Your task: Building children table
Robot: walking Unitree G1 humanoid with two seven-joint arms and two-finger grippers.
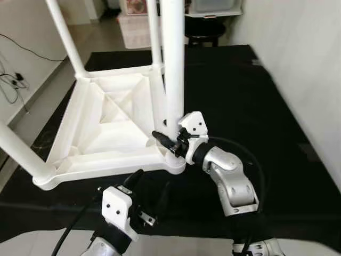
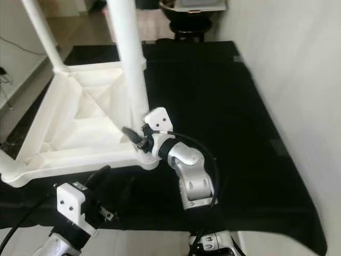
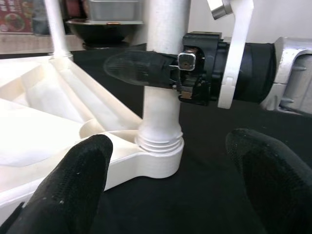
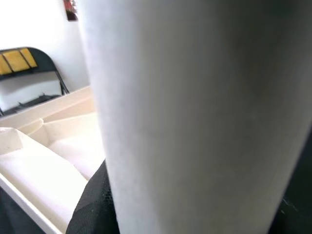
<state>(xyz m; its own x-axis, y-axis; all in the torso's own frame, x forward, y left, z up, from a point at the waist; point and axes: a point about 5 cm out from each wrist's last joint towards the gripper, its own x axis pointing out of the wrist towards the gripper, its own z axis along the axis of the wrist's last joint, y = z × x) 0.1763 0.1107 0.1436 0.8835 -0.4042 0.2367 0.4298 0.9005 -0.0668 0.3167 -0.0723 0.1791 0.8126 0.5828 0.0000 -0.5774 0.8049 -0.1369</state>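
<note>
While the right gripper [image 1: 169, 140] clasps the near leg [image 1: 173, 64] just above its threaded collar [image 3: 160, 141], the step in hand reads as seating that leg in its corner socket: judged best done by keeping the leg plumb, turning about its own axis rather than levering sideways, and stopping once the collar sits flush, since a tilted start could cross the threads. Left gripper [image 3: 170, 180]: fingers spread apart, holding nothing, poised low and near the same corner, well placed to steady the frame if it creeps on the cloth. Item: children's table [image 1: 106, 125], white moulded plastic, lying upside down on a worktable covered with black cloth; underside shows diagonal ribs meeting at the centre and a raised rim all round. 4 round tubular legs stand upward, 1 at each corner; the far left leg [image 1: 65, 34] leans slightly outward. Whether the near leg's collar is fully home cannot be told; ridges are visible above the socket.
</note>
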